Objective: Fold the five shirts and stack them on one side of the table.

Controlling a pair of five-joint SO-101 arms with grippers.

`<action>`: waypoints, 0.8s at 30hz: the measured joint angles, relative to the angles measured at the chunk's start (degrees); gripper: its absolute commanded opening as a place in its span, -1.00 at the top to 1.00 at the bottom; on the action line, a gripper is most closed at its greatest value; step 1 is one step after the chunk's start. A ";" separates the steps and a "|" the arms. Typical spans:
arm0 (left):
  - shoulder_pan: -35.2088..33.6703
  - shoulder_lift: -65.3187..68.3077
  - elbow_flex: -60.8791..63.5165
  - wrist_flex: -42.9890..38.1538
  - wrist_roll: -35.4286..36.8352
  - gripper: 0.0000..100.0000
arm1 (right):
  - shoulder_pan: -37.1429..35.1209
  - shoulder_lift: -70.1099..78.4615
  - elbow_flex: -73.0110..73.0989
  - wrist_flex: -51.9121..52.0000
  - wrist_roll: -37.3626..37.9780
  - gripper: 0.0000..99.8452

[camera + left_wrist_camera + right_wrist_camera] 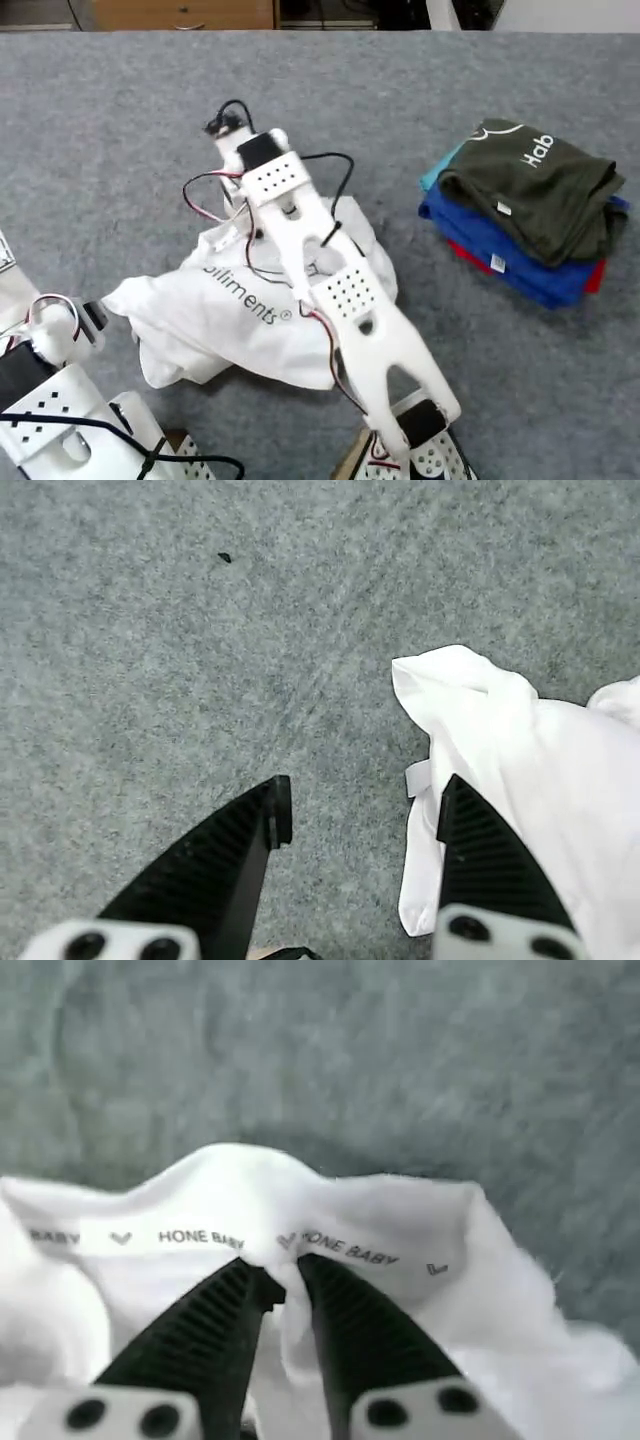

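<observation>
The white shirt point(200, 310) lies crumpled, not folded, on the grey counter point(120, 120). The right arm point(330, 280) stretches across the white shirt, and its wrist is above the far edge of that shirt. In the right wrist view the right jaws are clenched on a fold of the white shirt point(200, 1185), just under the neck band with the printed tape. The two black fingers point(360, 1330) stand nearly together, with the cloth pinched between them.

The left arm point(60, 410) is at the near left of the white shirt. The left jaws are released and stand wide apart. One finger point(225, 860) is over the bare counter point(150, 680), just beside the white shirt point(520, 760). The other finger point(490, 860) is over the edge of the shirt; I cannot tell if it touches the cloth. A small dark speck point(224, 557) lies on the counter, well apart from the white shirt.

To the right of the white shirt, well apart from it, four folded shirts lie in one stack. The dark green shirt point(535, 185) is on top and the blue shirt point(480, 240) is under it. The red shirt point(598, 275) shows an edge below the blue one. The teal shirt point(440, 172) shows at the corner of the stack nearest to the white shirt.
</observation>
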 measured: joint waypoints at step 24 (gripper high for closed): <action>16.88 12.31 -8.53 -3.69 9.93 0.51 | 25.49 1.93 -11.60 -12.75 -19.60 0.98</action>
